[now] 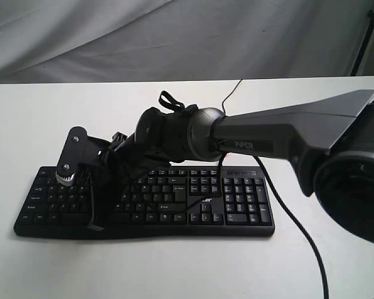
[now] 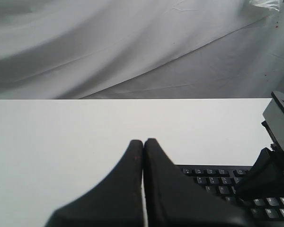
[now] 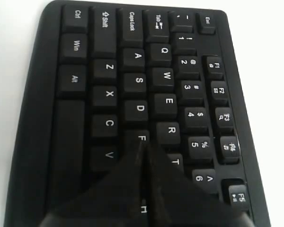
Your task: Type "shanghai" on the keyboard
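Recording the keyboard [image 1: 237,200] lying flat on the white table [image 1: 174,268], long side running across the exterior view, number pad toward the right, front edge facing the camera. Noting the right arm [image 1: 268,134], lettered PIPER, reaching in from the right and crossing over the middle of the keys, covering part of the left letter block. Finding the right gripper [image 3: 144,145] pointing down at the letter rows, jaws pressed together with nothing between them, the joined tip sitting over the F key, with R, D and V close around it; contact with the key cap not being determinable from these views. Finding the left gripper [image 2: 143,142] likewise with jaws pressed together and empty, held level well above the table and back from the keyboard, a corner of the key field showing past its fingers. Noting a grey cloth backdrop [image 1: 174,37] hanging behind the table's far edge.
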Motion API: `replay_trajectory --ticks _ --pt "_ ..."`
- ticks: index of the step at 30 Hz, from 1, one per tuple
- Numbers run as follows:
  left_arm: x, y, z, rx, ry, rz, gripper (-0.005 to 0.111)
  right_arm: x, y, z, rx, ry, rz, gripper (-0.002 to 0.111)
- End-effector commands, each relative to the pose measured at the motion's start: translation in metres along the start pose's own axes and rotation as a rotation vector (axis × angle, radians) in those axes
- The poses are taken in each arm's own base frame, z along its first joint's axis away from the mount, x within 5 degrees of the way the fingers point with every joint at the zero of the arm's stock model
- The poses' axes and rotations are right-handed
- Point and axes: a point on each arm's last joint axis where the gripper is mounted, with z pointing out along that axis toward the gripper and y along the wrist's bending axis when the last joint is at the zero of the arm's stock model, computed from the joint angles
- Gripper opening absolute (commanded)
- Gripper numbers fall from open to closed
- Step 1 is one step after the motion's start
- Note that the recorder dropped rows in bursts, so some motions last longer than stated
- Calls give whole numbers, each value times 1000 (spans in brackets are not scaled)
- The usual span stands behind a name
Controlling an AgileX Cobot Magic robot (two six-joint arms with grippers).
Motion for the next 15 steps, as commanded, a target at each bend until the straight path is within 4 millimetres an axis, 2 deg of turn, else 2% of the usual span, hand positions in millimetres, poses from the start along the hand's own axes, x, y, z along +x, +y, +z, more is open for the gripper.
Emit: replay_trajectory --ticks 1,15 --pt "0 0 0 5 1 -5 1 -1 -3 -2 1 -6 5 0" --pt "0 0 0 5 1 -5 1 7 -4 4 -4 4 24 0"
